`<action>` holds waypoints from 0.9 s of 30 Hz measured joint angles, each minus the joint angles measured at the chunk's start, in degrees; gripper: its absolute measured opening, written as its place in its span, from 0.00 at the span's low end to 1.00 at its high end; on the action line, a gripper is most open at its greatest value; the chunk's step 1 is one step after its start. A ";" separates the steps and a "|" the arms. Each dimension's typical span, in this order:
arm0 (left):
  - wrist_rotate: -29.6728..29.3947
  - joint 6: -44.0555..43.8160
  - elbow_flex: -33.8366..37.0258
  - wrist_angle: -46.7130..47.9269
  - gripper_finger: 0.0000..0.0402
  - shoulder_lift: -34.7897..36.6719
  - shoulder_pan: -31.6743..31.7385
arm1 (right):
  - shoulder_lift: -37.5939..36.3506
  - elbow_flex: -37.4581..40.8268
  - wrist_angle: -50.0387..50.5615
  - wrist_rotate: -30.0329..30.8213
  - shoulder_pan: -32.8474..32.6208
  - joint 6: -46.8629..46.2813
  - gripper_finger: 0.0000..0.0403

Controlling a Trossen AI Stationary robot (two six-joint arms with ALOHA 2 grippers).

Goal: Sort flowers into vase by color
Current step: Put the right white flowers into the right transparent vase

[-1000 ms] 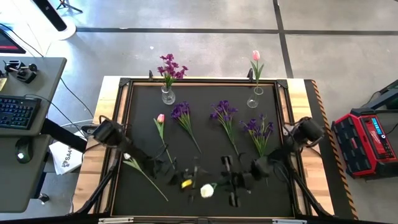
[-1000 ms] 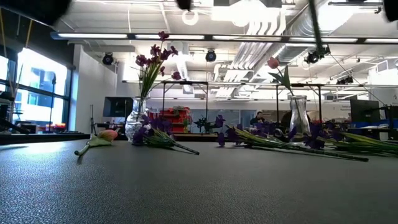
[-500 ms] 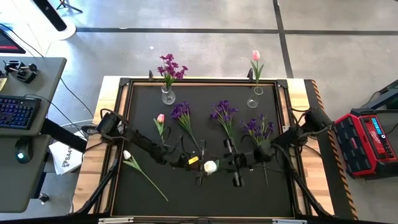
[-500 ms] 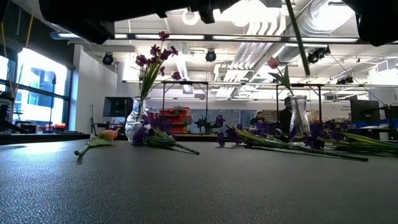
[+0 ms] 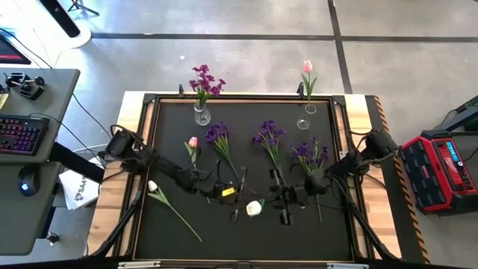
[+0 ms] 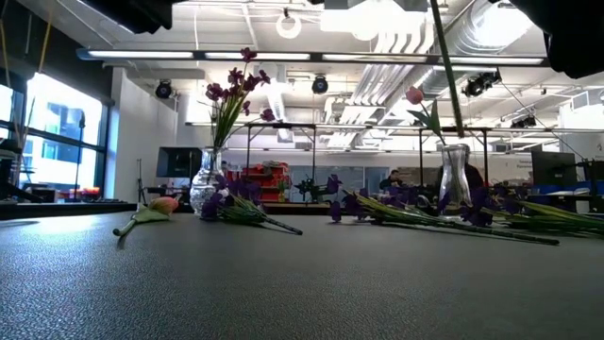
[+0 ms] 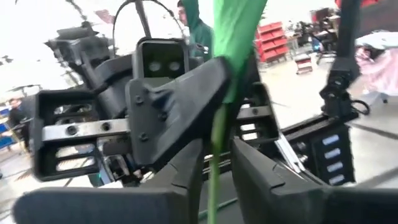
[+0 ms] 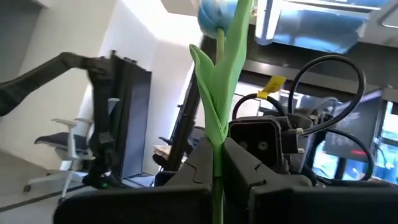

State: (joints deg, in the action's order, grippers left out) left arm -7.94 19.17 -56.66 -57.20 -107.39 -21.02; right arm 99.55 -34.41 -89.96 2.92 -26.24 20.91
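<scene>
Two dark, slender jointed arms — the left arm (image 5: 153,166) with a yellow tag near its wrist, the right arm (image 5: 357,161) looped with black cables — end in matte black angular fingers (image 7: 180,102) on a silver screw-studded, slotted rail (image 7: 74,129).

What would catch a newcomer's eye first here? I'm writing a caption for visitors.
Most striking is the white tulip held up above the mat's front centre, where the left gripper and right gripper meet on its green stem. Behind it, purple flowers lie loose across the mat. At the back edge stand two glass vases, the left vase with purple blooms, the right vase with a pink tulip.
</scene>
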 joint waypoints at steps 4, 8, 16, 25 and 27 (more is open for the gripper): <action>-0.81 2.03 0.00 1.80 0.06 0.06 -1.17 | 0.04 0.00 0.35 -0.63 -0.10 0.12 0.00; -2.03 2.61 0.00 2.47 0.01 0.07 -1.50 | 0.04 0.00 1.02 -0.39 -0.07 0.12 0.00; -6.23 2.27 -0.02 7.57 0.01 1.85 -1.86 | 0.06 0.04 2.43 1.09 0.00 -2.07 0.00; -5.71 1.97 -0.02 7.39 0.22 1.83 -1.41 | 0.06 0.04 2.09 2.34 0.00 -2.41 0.00; -4.21 1.11 -0.03 6.04 0.29 1.81 -0.99 | 0.06 0.04 2.18 3.27 0.00 -2.20 0.00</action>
State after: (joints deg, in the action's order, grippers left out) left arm -12.16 20.28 -56.69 -51.16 -105.58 -22.01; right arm 99.61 -34.37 -87.79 6.18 -26.24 18.71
